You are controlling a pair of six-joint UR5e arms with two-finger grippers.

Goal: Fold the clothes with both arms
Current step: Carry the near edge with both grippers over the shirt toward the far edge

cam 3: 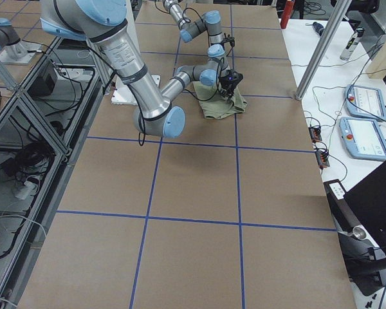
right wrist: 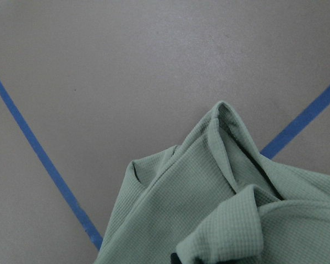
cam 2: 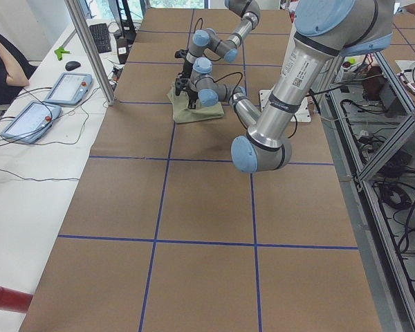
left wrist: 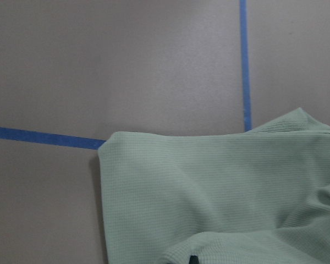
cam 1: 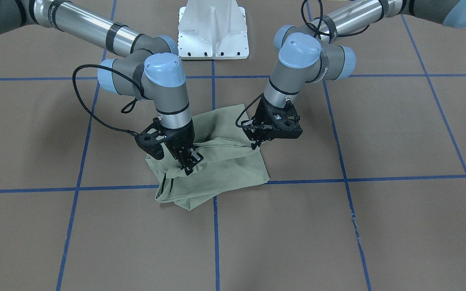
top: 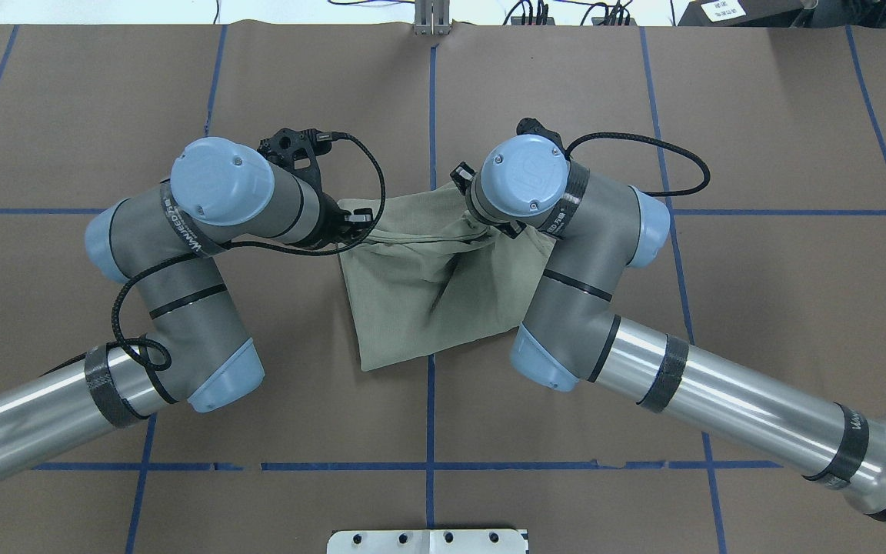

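**Both tools grip a raised fold of the shirt at mid-worktop**

Brown paper-covered worktop (cam 1: 338, 242) gridded with blue tape lines (cam 1: 216, 242). The nearest strip in the front view is bare. Next back, the sage-green shirt (cam 1: 225, 165) sits bunched in a compact pile over a tape crossing, partly folded and not flat.

Right tool (cam 1: 188, 165) is buried in a fold on one side and looks clenched on cloth. Left tool (cam 1: 256, 146) pinches the opposite edge, also clamped on it. Holding at two spread points probably keeps the edge straight so both arms can carry it over together. The white pedestal base (cam 1: 212, 32) is behind them.

In the overhead view a taut ridge of cloth runs from the left tool (top: 354, 223) across the shirt (top: 428, 300), but the wrist hides the right tool there. Only the front view shows both grips. The wrist views show just cloth (left wrist: 220, 198) and tape, close up. The side views show the shirt (cam 2: 197, 111) small and far away, with too little detail to judge the grip.
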